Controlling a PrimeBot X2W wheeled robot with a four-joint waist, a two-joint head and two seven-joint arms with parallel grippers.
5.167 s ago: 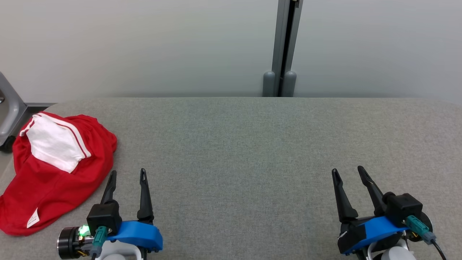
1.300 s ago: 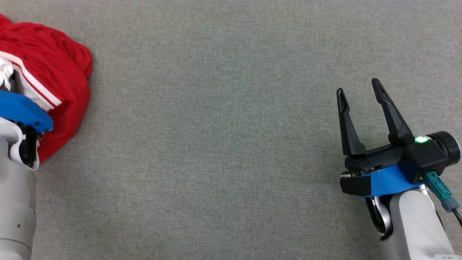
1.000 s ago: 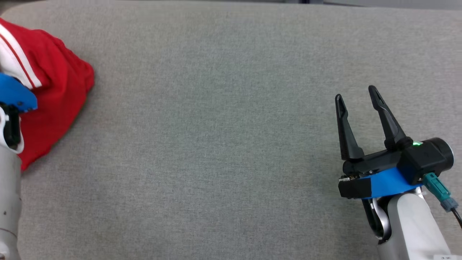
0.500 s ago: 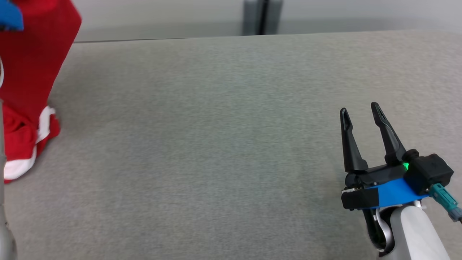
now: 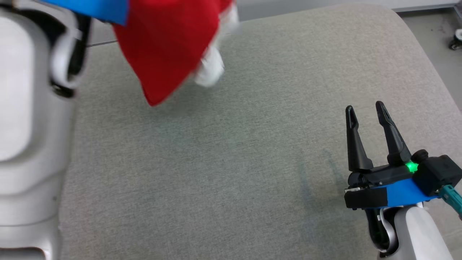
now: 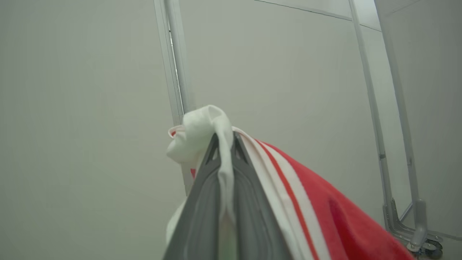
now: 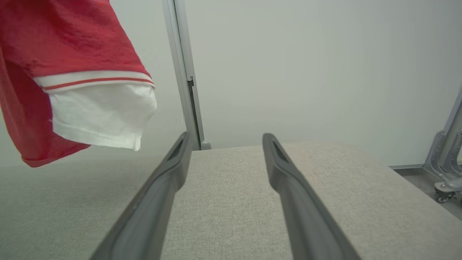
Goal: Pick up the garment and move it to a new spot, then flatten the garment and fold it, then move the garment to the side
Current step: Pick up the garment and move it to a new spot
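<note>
The garment (image 5: 166, 47) is a red shirt with white sleeves and striped trim, hanging in the air above the far left of the grey table (image 5: 231, 162). My left gripper (image 6: 224, 139) is shut on its white sleeve fabric, with the red body (image 6: 343, 220) draping down to the right. In the right wrist view the garment (image 7: 65, 79) swings clear of the table, one red corner (image 7: 101, 115) lowest. My right gripper (image 5: 364, 107) stands open and empty near the table's right edge, its fingers (image 7: 169, 169) pointing across the surface.
My pale left forearm (image 5: 29, 126) fills the left of the head view. The table's rounded right edge (image 5: 429, 68) falls to the floor, where a caster (image 5: 455, 38) stands. A grey post (image 7: 182, 72) rises against the pale wall behind the table.
My left gripper has lifted the garment off the table and carried it rightward, now blurred and swinging. The head camera has turned too. The right gripper stays open in place.
</note>
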